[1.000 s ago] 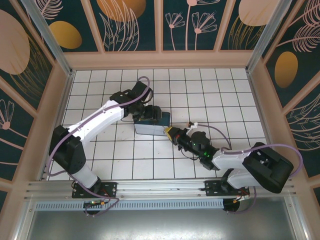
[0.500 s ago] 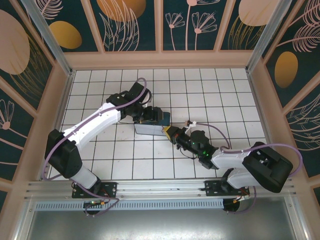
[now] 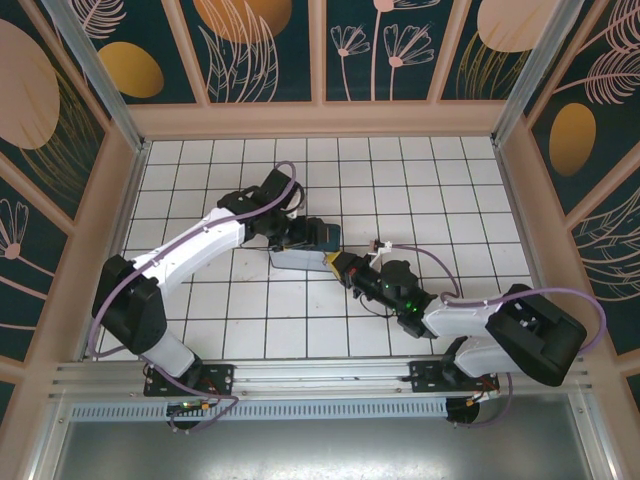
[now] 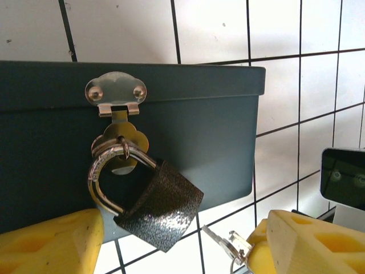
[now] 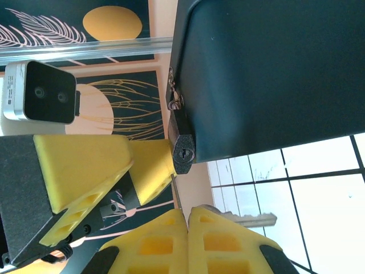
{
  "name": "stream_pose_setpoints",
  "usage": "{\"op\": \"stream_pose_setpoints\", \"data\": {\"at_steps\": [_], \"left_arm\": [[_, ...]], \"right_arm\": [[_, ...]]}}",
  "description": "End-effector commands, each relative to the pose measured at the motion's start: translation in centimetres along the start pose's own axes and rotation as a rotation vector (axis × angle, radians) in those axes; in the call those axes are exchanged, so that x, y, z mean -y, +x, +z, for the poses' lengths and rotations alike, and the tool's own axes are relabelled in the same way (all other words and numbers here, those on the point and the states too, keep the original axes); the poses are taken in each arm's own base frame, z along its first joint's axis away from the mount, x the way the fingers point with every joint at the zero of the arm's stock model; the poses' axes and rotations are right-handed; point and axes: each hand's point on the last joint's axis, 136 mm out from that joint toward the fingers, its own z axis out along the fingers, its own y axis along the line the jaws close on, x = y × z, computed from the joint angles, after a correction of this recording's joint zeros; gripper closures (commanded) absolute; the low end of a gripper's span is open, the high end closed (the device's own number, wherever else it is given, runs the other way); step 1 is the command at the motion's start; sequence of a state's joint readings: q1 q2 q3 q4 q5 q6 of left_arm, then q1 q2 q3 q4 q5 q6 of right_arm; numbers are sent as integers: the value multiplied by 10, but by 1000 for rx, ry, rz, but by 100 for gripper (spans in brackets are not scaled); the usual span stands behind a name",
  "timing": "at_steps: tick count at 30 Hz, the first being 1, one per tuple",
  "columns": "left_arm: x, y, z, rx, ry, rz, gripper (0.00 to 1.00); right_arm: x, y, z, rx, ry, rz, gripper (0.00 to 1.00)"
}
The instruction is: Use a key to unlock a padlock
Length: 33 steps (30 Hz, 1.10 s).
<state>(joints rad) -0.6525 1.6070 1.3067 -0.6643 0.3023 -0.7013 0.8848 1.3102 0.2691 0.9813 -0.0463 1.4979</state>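
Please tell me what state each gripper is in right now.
Left gripper: open, fingers either side of the padlock, not gripping it.
Right gripper: closed on the key.

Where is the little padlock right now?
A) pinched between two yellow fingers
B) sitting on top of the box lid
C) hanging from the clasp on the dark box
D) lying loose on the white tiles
C: in the left wrist view the padlock hangs by its silvery loop from the metal clasp on the front of the box.
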Motion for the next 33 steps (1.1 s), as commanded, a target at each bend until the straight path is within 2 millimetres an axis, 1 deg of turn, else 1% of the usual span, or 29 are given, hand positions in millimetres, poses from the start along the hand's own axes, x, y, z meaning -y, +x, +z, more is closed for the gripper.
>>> {"op": "stream_pose_setpoints", "data": {"at_steps": [1, 5, 9, 12, 16, 19, 21, 25, 27, 28, 30, 32, 33], "left_arm": [[5, -12, 2, 24, 4, 5, 27], [4, -18, 2, 39, -13, 6, 29], [12, -29, -8, 75, -8, 15, 29], [16, -28, -10, 63, 3, 18, 29], [10, -27, -14, 79, -27, 25, 28], [3, -27, -8, 72, -57, 32, 29], [1, -30, -9, 88, -71, 42, 29], [12, -45, -24, 148, -67, 148, 44], [11, -56, -30, 168, -124, 220, 49], [10, -61, -32, 177, -155, 263, 50], [0, -71, -36, 202, -241, 325, 51], [-7, -79, -41, 221, -311, 402, 49], [-13, -82, -36, 212, -351, 443, 47]], "right_arm": [[-11, 2, 3, -1, -31, -22, 100], [-11, 1, 1, 6, -30, -25, 100], [-10, 1, 2, 5, -29, -27, 100], [-10, 2, 2, 4, -27, -29, 100], [-10, 0, 3, 7, -28, -31, 100], [-11, 0, 3, 8, -31, -34, 100], [-10, 0, 1, 10, -30, -34, 100], [-7, -3, -3, 21, -13, -39, 100], [-7, -5, -5, 25, -11, -42, 100], [-6, -6, -6, 26, -8, -45, 100], [-7, -7, -9, 29, -3, -52, 100], [-7, -7, -11, 33, 11, -69, 100], [-7, -8, -12, 35, 24, -79, 100]]}}
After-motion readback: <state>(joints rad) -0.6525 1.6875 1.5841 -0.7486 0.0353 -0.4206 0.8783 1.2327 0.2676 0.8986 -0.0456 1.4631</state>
